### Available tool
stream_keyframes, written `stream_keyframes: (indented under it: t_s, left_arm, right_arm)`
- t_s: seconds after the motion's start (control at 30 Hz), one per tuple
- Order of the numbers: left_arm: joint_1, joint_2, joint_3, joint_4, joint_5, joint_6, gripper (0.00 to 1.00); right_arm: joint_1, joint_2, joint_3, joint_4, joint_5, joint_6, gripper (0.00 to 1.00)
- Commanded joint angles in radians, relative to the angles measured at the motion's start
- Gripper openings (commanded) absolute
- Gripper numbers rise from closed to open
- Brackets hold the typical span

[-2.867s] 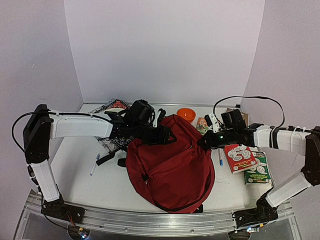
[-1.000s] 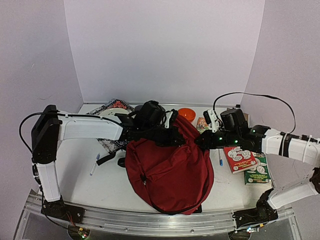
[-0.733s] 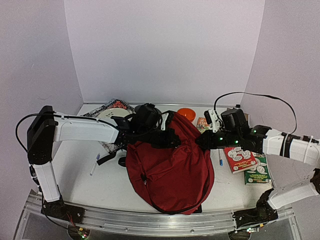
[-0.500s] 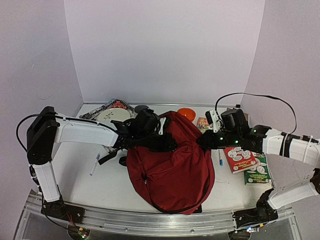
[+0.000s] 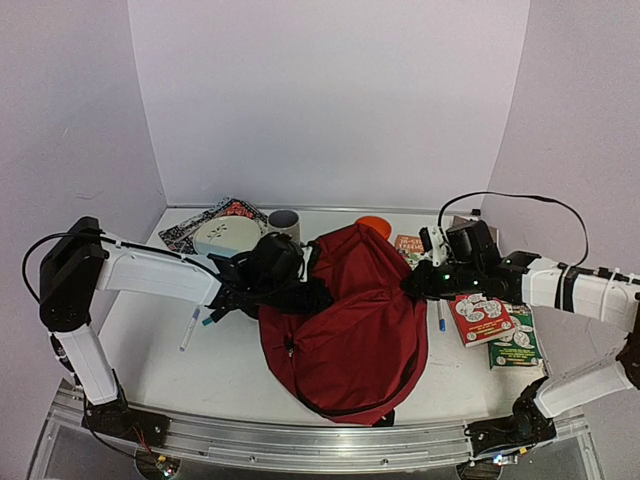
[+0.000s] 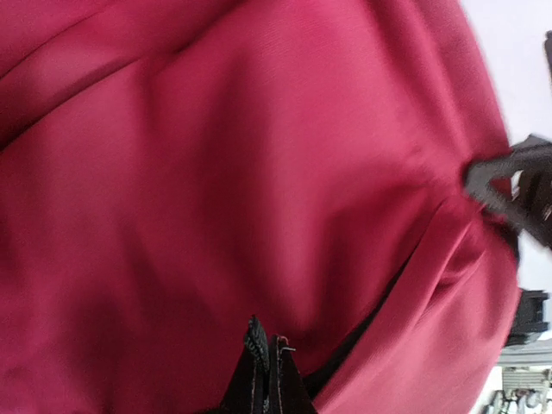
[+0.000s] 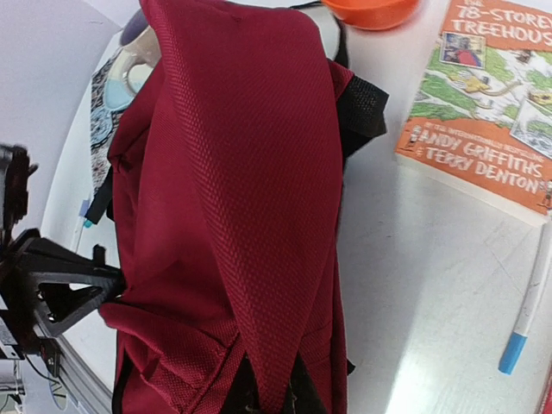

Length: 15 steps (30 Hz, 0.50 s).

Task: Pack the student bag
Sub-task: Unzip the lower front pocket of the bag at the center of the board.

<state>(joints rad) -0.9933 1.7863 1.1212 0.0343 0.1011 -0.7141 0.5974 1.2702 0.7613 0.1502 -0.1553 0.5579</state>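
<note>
The left pincer point(image 6: 267, 376) is shut tight on a pinch of red cloth at the left side of the student bag point(image 5: 350, 320). The right pincer point(image 7: 272, 392) is clamped on a fold of the same bag at its right side. The bag is held up between the two, in the middle of the tabletop point(image 5: 230, 370) and toward the near edge, with its top lifted and its bottom resting flat.

The packing looks barely begun. Nothing can be seen inside the bag, and it cannot be told whether the zip is open. All the things to be packed are seen lying outside it.

Near the right edge, a red book point(image 5: 480, 318) and a green book point(image 5: 518, 345) are laid side by side. A blue-capped pen point(image 7: 526, 310) is found just beside the bag, and an orange storybook point(image 7: 483, 129) behind that. An orange bowl point(image 5: 375, 222) is half hidden behind the bag. Toward the far left corner a white plate point(image 5: 225, 237), a mug point(image 5: 284, 222) and a patterned cloth point(image 5: 190, 232) are seen, with a second pen point(image 5: 190, 327) nearer. Both pincers are taken up by the bag, so nothing else can be picked up until one is freed.
</note>
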Motion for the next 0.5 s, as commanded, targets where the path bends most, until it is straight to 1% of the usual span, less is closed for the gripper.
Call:
stream_keyframes:
  t_s: [0.0,0.27,0.47]
  left_arm:
    - [0.035,-0.081,-0.097,-0.093,-0.12,0.03,0.0]
    - [0.049,-0.176,-0.228,-0.128,-0.212,0.031,0.0]
    - [0.098,-0.23,-0.291,-0.167,-0.284,0.043,0.0]
  right_arm:
    - [-0.077,-0.014,-0.015,0.038,0.033,0.002,0.0]
    - [-0.119,-0.008,-0.03,0.038,0.001,-0.024,0.0]
    - [-0.145,0.005,-0.065,0.038,0.027,-0.016,0.0]
